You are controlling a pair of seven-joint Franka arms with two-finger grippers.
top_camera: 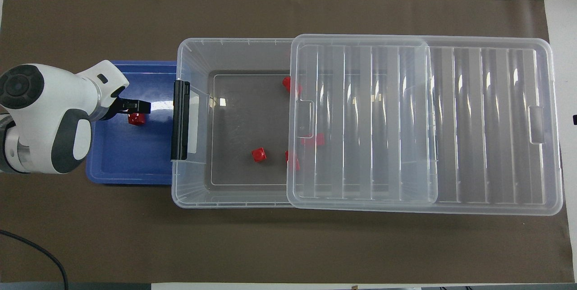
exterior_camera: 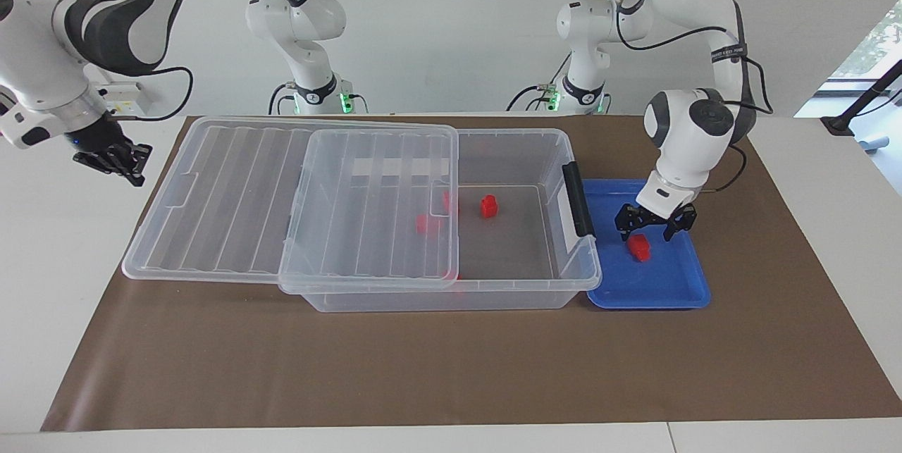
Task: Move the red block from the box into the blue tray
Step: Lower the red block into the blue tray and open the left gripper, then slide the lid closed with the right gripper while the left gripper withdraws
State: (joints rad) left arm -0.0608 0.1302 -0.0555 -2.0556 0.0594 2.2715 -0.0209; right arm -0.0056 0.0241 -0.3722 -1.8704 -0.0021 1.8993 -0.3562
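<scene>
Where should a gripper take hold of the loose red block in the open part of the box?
Come straight down from above and pinch the red block across two of its sides. It sits alone on the floor of the box, not under the lid.

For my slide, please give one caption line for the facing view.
Left end effector open over the red block lying in the blue tray.

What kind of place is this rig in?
Likely a robotics lab: two white robot arms mounted at a white table covered by a brown mat, with a clear plastic storage box and shallow blue plastic tray staged on it.
</scene>
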